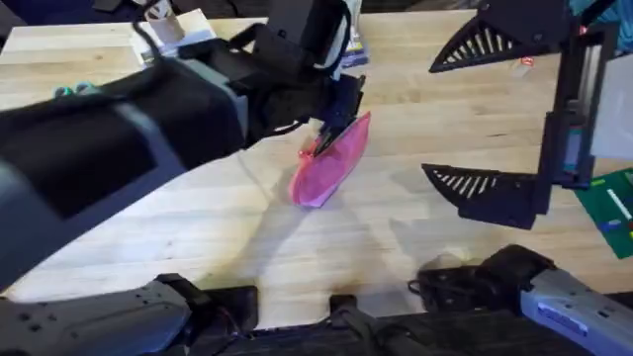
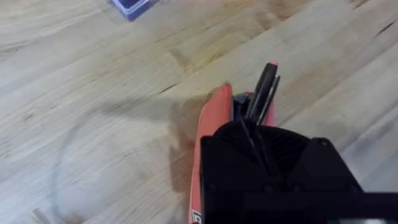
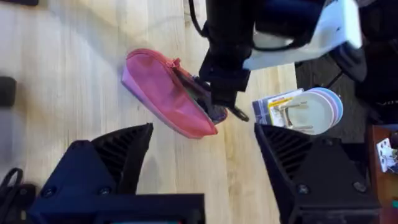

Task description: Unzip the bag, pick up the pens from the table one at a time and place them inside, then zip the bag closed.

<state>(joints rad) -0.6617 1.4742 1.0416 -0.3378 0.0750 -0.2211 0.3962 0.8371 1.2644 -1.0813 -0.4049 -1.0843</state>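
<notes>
The pink bag [image 1: 331, 163] lies on the table [image 1: 198, 227] near the middle, its zipper edge parted at the far end. My left gripper [image 1: 334, 124] hangs right over that end, shut on a thin black pen [image 2: 264, 87] with a red tip. The pen points down along the bag [image 2: 211, 124] at its opening. In the right wrist view the left gripper [image 3: 222, 93] touches the end of the bag [image 3: 161, 93]. My right gripper [image 1: 465, 119] stands wide open to the right of the bag, above the table, with nothing between its fingers [image 3: 112, 155].
A white box [image 1: 173, 35] and teal scissors [image 1: 74, 91] sit at the back left. Green items [image 1: 613, 208] lie at the right edge. Stacked plates and a booklet [image 3: 314, 109] sit beyond the bag. Bare wood runs in front of the bag.
</notes>
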